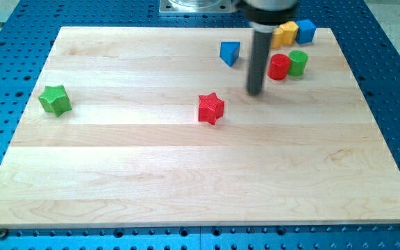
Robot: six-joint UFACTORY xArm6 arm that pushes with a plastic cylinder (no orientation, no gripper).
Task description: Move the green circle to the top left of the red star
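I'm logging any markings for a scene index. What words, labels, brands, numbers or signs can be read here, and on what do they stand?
None: no text, number or sign can be read in this view.
The wooden board, the red star, green circle, red cylinder, blue triangle block, green star, yellow block, blue cube and my tip are all unmarked.

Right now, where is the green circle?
The green circle sits near the board's top right, touching the red cylinder on its left, below the blue cube.
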